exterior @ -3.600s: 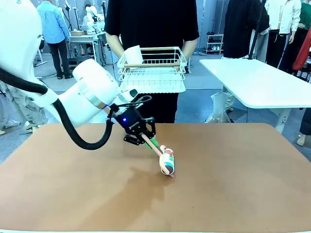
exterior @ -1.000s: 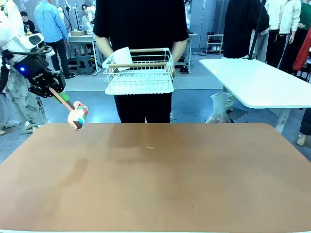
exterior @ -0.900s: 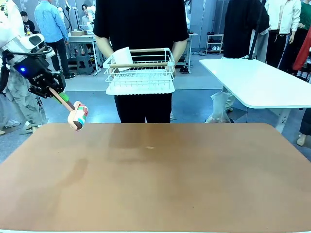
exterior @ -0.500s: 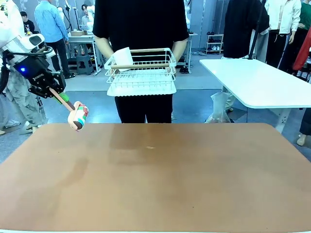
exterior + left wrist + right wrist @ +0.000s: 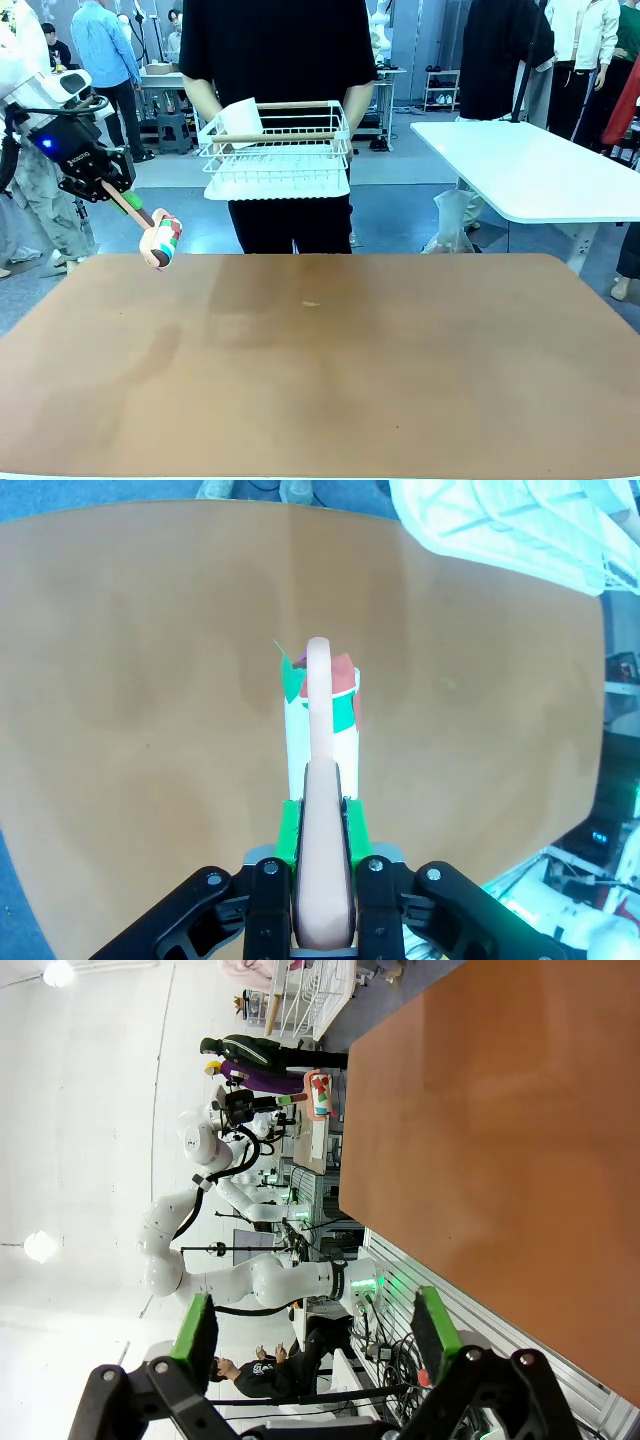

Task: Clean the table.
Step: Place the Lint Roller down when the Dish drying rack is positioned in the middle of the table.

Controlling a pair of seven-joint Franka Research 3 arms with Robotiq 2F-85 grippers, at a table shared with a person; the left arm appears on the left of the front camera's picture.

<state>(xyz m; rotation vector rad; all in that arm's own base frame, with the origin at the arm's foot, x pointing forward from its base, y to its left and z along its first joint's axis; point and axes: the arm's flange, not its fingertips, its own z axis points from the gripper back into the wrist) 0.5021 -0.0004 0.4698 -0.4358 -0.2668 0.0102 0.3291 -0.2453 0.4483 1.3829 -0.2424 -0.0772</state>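
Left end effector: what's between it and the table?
Just the toy that the left end effector grips, pointing toward the table. The left wrist view shows this best, and the front view agrees.

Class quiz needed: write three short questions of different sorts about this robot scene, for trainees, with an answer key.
1. True or false: the left gripper is shut on the pink-handled tool.
2. What holds the white wire basket? A the person; B a shelf; C a hook.
3. Fill in: the right gripper has its jaws ____.
Key: 1 true; 2 A; 3 open.
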